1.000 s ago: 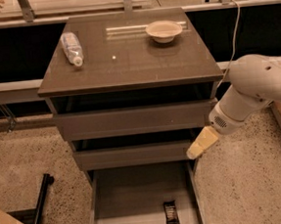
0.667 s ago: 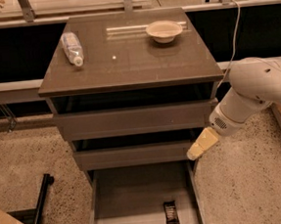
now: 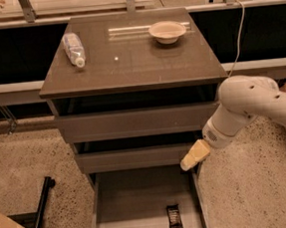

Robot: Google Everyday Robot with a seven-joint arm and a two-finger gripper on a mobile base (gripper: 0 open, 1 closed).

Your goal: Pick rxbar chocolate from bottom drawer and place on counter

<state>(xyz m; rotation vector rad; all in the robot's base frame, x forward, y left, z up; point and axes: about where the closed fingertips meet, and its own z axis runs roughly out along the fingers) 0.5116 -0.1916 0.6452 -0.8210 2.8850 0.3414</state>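
Note:
The rxbar chocolate (image 3: 174,218) lies flat in its black wrapper on the floor of the open bottom drawer (image 3: 130,202), near the drawer's front right. My gripper (image 3: 194,156) hangs on the white arm at the right side of the cabinet, above the drawer's right wall and up and to the right of the bar, apart from it. It holds nothing that I can see. The counter (image 3: 128,62) is the glossy grey-brown top of the cabinet.
A clear plastic bottle (image 3: 74,48) lies on the counter's left side and a pale bowl (image 3: 167,31) stands at its back right. Two shallower drawers sit above the open one. A black bar (image 3: 39,215) lies on the speckled floor at left.

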